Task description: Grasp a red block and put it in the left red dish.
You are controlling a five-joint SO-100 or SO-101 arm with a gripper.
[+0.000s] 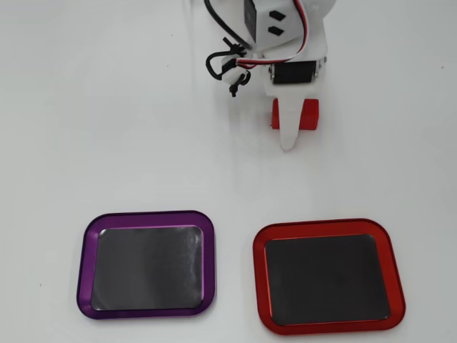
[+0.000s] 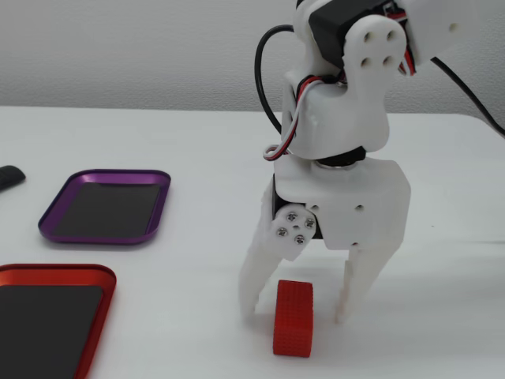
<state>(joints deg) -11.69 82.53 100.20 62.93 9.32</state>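
The red block (image 2: 293, 317) lies on the white table, and in the overhead view it shows on both sides of a white finger. My gripper (image 2: 296, 313) stands over it, open, with one fingertip on each side of the block and small gaps between. Seen from overhead, the gripper (image 1: 290, 114) covers part of the block and one finger points toward the dishes. The red dish (image 1: 259, 279) sits at the lower right of the overhead view and at the lower left (image 2: 55, 272) of the fixed view, with nothing in it.
A purple-rimmed dish (image 1: 86, 264) of the same shape lies beside the red one, behind it in the fixed view (image 2: 55, 217). A small black object (image 2: 8, 177) pokes in at the fixed view's left edge. Black and red cables loop off the arm (image 1: 225, 61).
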